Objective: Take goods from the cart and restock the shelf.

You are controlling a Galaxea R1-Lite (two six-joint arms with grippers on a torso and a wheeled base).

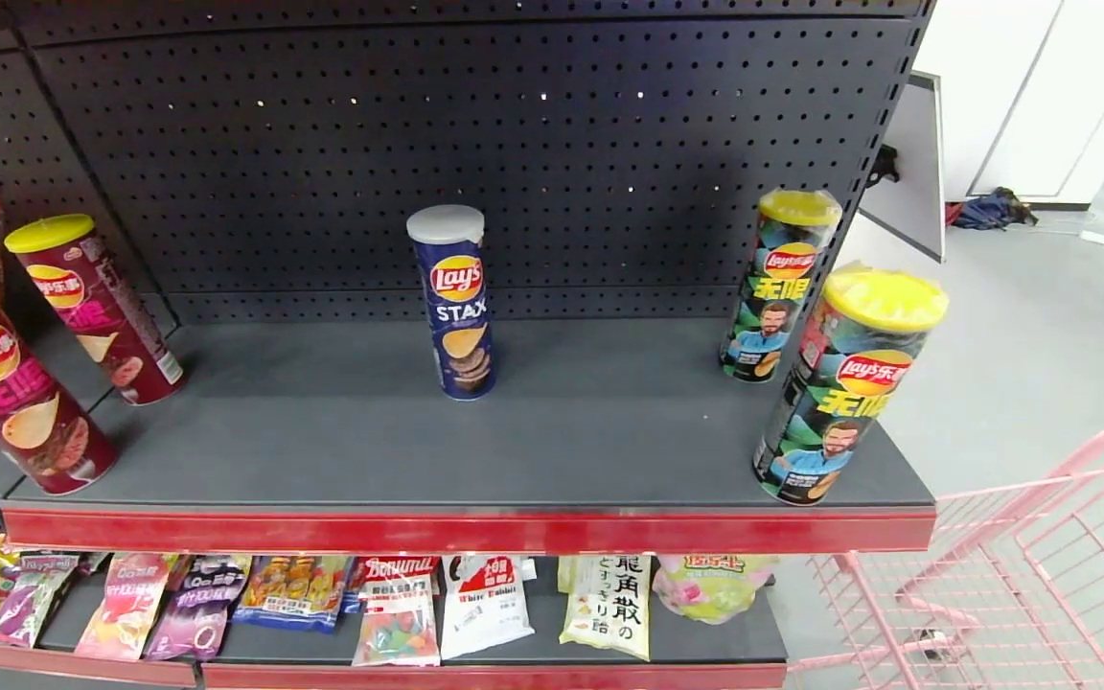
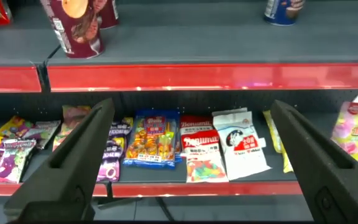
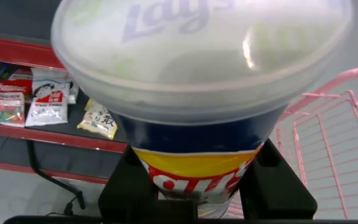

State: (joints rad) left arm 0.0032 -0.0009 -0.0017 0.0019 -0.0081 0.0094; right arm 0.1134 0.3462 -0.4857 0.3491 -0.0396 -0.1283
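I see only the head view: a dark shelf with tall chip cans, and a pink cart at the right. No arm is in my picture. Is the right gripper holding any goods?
Observer: Yes. The right gripper is shut on a dark blue chip can with a clear plastic lid.
Operator: How is it gripped?
Observer: Black fingers clamp the can's body from both sides, below the lid.
Operator: And the left gripper?
Observer: The left gripper is open and holds nothing. It faces the flat snack bags on the lower shelf.
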